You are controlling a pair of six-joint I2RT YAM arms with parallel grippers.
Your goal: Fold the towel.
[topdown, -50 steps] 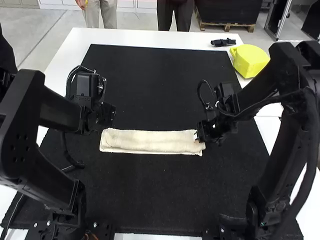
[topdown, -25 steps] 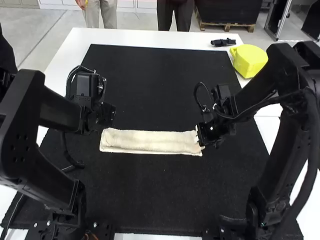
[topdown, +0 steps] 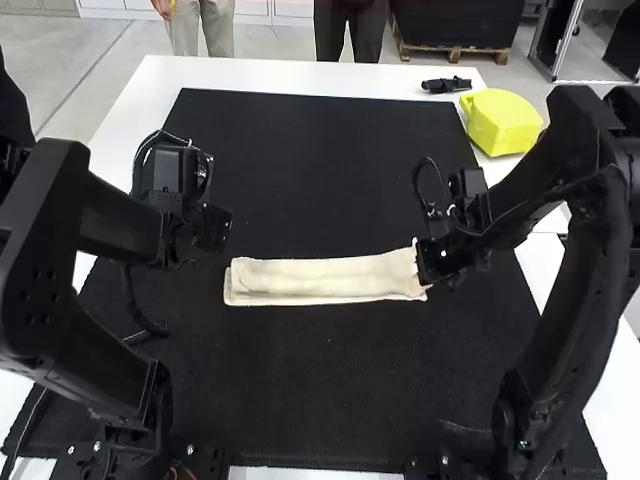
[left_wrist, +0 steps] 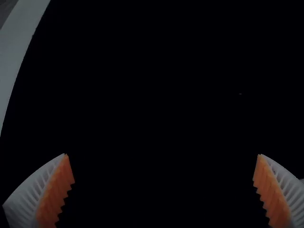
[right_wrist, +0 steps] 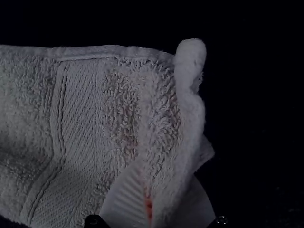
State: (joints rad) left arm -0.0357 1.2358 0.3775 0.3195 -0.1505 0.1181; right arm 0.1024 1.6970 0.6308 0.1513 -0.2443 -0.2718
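Two things lie at the upper right of the high view, on the white table [topdown: 300, 75]: a small black object [topdown: 447, 85] and a chunky, angular yellow object [topdown: 500, 120]; whether the yellow one is hollow, I cannot tell. A big rectangular black mat [topdown: 320, 380] covers most of the tabletop. The left arm [topdown: 75, 280] hides part of its left side, the right arm [topdown: 580, 300] part of its right, and a black cable [topdown: 432, 170] loops above the right gripper [topdown: 427, 275]. Cream-coloured and folded into a long, narrow strip, the towel [topdown: 320, 280] lies across the middle of the frame, its right end at the right gripper. The left gripper [topdown: 212, 228] is apart from the towel, beyond its left end.

In the left wrist view, white ribbed fingers with toothed orange pads [left_wrist: 56, 192] stand wide apart, with only darkness between them; a pale band of table borders the black.

In the right wrist view, white ribbed fingers are closed on the towel's end, pinching its rolled edge. Looped, shaggy terry flanks a smoother woven band with raised seams.
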